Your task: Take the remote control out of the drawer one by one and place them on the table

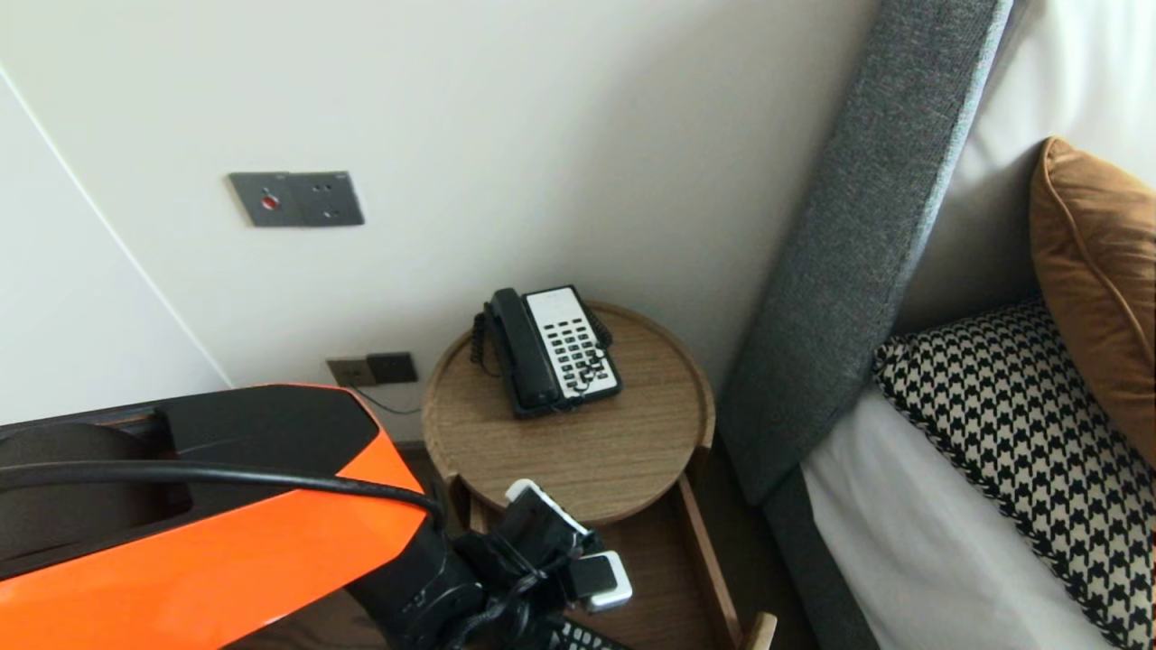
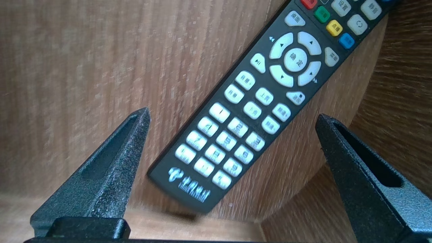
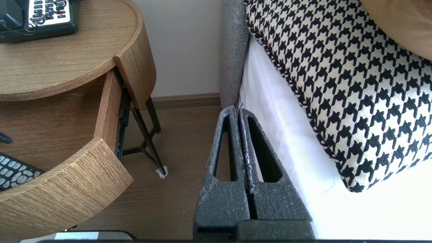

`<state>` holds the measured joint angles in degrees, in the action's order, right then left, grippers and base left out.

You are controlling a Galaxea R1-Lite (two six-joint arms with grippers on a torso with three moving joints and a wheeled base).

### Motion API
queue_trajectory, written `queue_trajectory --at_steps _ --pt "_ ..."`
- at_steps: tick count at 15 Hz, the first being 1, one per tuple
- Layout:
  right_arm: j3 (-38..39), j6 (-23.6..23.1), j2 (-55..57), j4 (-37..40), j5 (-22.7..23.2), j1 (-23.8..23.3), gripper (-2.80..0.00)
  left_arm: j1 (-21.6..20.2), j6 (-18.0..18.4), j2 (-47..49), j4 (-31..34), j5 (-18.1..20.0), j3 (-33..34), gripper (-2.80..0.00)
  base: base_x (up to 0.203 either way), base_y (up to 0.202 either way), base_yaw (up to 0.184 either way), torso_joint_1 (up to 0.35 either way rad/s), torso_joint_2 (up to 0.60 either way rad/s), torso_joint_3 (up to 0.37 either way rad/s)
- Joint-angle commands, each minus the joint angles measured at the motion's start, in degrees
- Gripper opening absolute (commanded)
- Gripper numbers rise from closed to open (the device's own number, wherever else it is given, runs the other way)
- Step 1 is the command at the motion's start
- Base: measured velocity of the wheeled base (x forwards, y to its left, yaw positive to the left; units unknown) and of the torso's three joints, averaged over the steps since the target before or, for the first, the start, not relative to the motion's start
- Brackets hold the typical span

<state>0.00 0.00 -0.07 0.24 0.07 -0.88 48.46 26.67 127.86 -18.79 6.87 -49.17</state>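
A dark grey remote control (image 2: 256,101) with white keys and a few coloured ones lies flat on the wooden floor of the pulled-out drawer (image 2: 84,67). My left gripper (image 2: 233,112) hangs just above the remote's lower key end, open wide, one finger on each side and neither touching it. In the head view my orange left arm (image 1: 226,524) reaches down over the drawer (image 1: 695,542) under the round table. A corner of the remote (image 3: 13,172) shows in the right wrist view. My right gripper (image 3: 236,109) is shut and empty, parked above the floor beside the bed.
A black-and-white desk phone (image 1: 551,348) stands on the round wooden bedside table (image 1: 578,451). The curved drawer front (image 3: 67,189) juts out. To the right are the grey headboard (image 1: 858,226), a houndstooth pillow (image 1: 1020,433) and a brown cushion (image 1: 1097,271). Wall sockets (image 1: 296,199) sit behind.
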Motion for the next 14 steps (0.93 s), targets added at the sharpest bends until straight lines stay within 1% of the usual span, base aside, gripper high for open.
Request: queue_trajectory --at_steps 1,4,14 --pt "0.0 0.0 0.0 0.0 0.0 0.0 -2.80 0.1 0.1 2.1 -0.1 0.1 -1.0 0.00 0.000 0.000 0.000 0.000 0.00 0.000" --pt "0.0 0.0 0.0 0.0 0.0 0.0 -2.80 0.1 0.1 3.2 -0.1 0.9 -1.5 0.00 0.000 0.000 0.000 0.000 0.00 0.000" --pt "0.0 0.0 0.0 0.0 0.0 0.0 -2.80 -1.2 -0.1 2.4 -0.6 0.9 -1.9 0.00 0.000 0.000 0.000 0.000 0.00 0.000"
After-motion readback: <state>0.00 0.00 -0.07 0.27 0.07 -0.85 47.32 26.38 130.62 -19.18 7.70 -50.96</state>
